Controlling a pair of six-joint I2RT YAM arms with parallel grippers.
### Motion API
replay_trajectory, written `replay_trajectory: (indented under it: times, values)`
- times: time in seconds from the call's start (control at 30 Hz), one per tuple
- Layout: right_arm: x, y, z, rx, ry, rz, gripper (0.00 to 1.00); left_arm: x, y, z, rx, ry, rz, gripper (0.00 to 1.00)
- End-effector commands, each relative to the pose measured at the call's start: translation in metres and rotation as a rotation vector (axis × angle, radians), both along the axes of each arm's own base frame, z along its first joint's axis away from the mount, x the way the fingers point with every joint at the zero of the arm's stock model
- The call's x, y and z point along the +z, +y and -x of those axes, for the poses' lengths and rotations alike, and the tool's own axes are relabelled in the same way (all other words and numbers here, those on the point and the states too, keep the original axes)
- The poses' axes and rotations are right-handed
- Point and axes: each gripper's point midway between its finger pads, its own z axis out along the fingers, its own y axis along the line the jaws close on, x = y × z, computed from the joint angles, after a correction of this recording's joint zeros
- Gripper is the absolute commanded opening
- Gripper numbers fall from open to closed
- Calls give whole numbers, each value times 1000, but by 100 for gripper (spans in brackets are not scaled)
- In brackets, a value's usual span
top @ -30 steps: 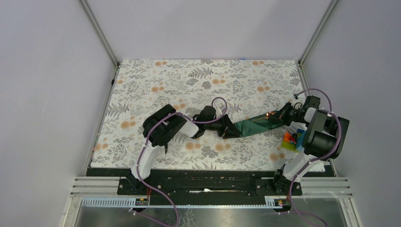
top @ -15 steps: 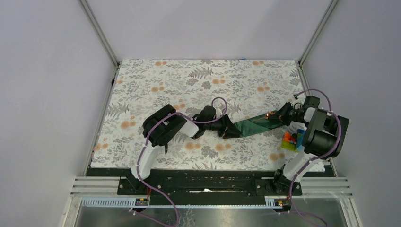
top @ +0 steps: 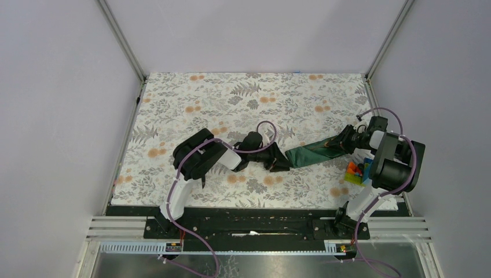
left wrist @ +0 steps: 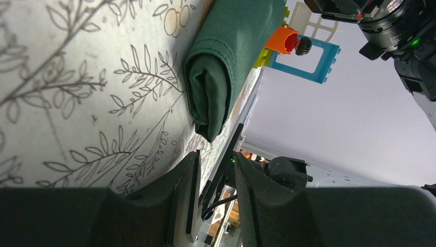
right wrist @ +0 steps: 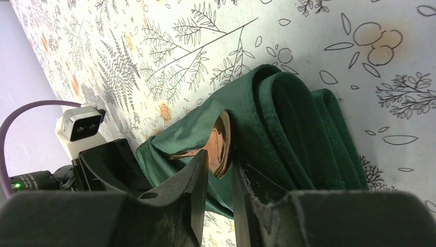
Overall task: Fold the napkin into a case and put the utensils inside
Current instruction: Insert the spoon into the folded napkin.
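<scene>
Lying just beside the case (top: 312, 153), toy blocks (top: 354, 170) flank the right gripper (top: 339, 143).

both arms, the left arm (top: 200, 159) and the right arm (top: 394, 165), pair white link shells with bulky black joint housings. a purple cable (right wrist: 46, 102) loops along each. the left end effector (left wrist: 216, 177) and right end effector (right wrist: 220, 163) have matte charcoal fingers, the right's scuffed pale along the edges. a small white camera box (right wrist: 82, 123) sits on the left wrist.
</scene>
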Motion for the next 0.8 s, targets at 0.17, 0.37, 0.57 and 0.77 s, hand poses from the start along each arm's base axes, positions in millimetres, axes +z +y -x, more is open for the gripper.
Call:
replay_trajectory:
  times: [0.17,0.37,0.57,0.77]
  values:
    - [12,-6,-15,6,-38,87,30,38,2,2,-1,-109,67,36]
    - [18,-7,-12,27,-12,121,36,46,9,10,-15,-134,82,36]
    - [26,-10,1,51,30,204,43,64,10,10,-45,-211,86,36]
    - [38,-19,13,52,40,297,43,75,16,15,-53,-247,88,35]
